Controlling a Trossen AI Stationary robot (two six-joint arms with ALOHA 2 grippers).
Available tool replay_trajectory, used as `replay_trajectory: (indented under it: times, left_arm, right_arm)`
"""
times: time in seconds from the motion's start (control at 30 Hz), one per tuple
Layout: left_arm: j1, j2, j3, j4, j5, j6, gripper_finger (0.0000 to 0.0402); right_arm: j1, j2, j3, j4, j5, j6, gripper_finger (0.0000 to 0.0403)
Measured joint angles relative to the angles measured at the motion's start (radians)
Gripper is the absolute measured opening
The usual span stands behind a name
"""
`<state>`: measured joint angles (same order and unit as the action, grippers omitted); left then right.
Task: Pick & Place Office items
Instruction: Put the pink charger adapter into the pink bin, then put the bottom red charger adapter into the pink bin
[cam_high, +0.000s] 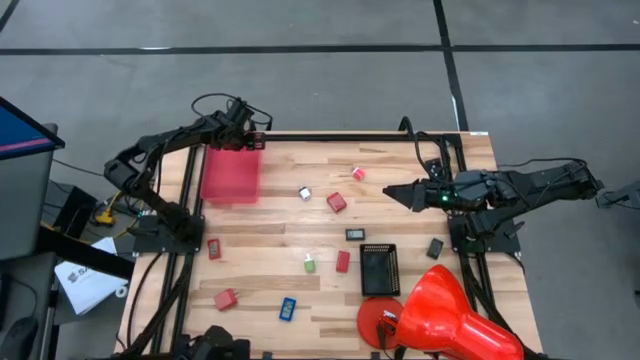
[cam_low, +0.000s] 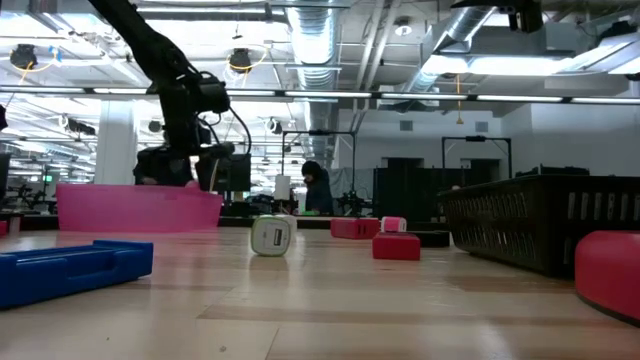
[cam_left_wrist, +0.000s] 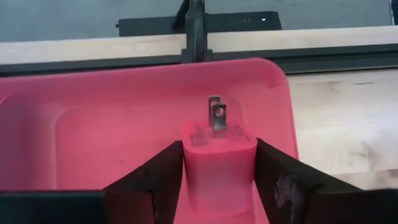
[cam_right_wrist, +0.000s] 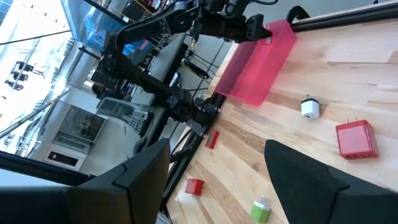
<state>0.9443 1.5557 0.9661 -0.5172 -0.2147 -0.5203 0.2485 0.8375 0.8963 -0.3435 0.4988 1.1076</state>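
Observation:
My left gripper (cam_high: 241, 138) is at the table's far-left corner, over the far end of a pink bin (cam_high: 231, 176), and is shut on a red plug block (cam_left_wrist: 219, 163) with two metal prongs. In the low view this gripper (cam_low: 190, 160) shows behind the bin's rim (cam_low: 140, 207). My right gripper (cam_high: 392, 191) hovers open right of centre, touching nothing. Lying loose on the wood are a white plug (cam_high: 305, 193), red blocks (cam_high: 336, 202) (cam_high: 343, 261) (cam_high: 226, 298), a green-white piece (cam_high: 310, 264), a blue piece (cam_high: 288, 308) and small black pieces (cam_high: 356, 234). My left gripper pinches the red plug block between its two fingers (cam_left_wrist: 155, 186), one on each side face (cam_left_wrist: 188, 171). The prongs (cam_left_wrist: 216, 116) point up, away from the bin's floor. The fingers come from above, pointing down into the bin. Whether the block touches the floor cannot be seen.
A black slotted tray (cam_high: 379, 268) and a big red cone-shaped object (cam_high: 450, 315) stand at the near right. Another red piece (cam_high: 213, 249) lies near the left edge, a red-white one (cam_high: 358, 173) toward the far side. Bare wood lies between the bin and the white plug.

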Motion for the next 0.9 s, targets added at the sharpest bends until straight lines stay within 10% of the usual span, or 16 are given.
replay_trajectory:
  times: [0.4,0.9]
  left_arm:
    - [0.000,-0.075,0.000,0.035,0.000,0.062,0.0228]
    - [-0.292,-0.434,0.000,-0.159,0.397,0.278,0.0237]
  right_arm:
    - [0.000,0.000,0.000,0.000,0.000,0.000,0.0256]
    - [0.000,0.000,0.000,0.006,0.027,-0.034,0.0256]
